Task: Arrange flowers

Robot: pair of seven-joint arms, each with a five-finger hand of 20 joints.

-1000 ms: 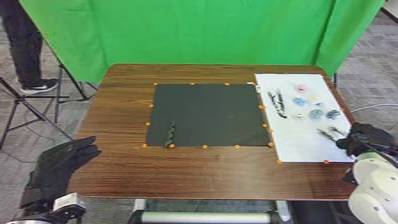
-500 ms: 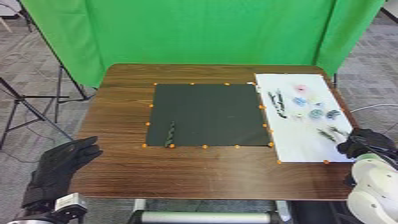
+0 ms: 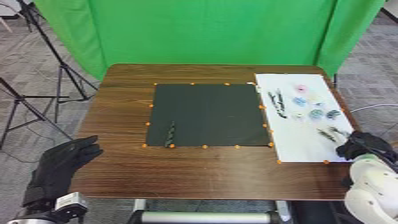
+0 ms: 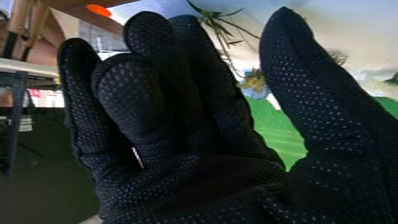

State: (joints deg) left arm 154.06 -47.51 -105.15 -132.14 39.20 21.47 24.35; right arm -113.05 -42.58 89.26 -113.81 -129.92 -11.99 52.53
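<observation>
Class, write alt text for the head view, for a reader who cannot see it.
A robot's right hand is at the edge of a white sheet bearing small flowers and sprigs. Its left hand is at the left edge of the wooden table. A dark mat mid-table holds one slim dark piece.

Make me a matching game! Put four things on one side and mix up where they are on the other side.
Things:
1. Pink flower
2. Long dark piece
3. Green curtain
4. Left robot hand

Places:
A. Beyond the table
B. By the table's left edge
C. On the white sheet
D. On the black sheet

Right pairs: 1-C, 2-D, 3-A, 4-B
</observation>
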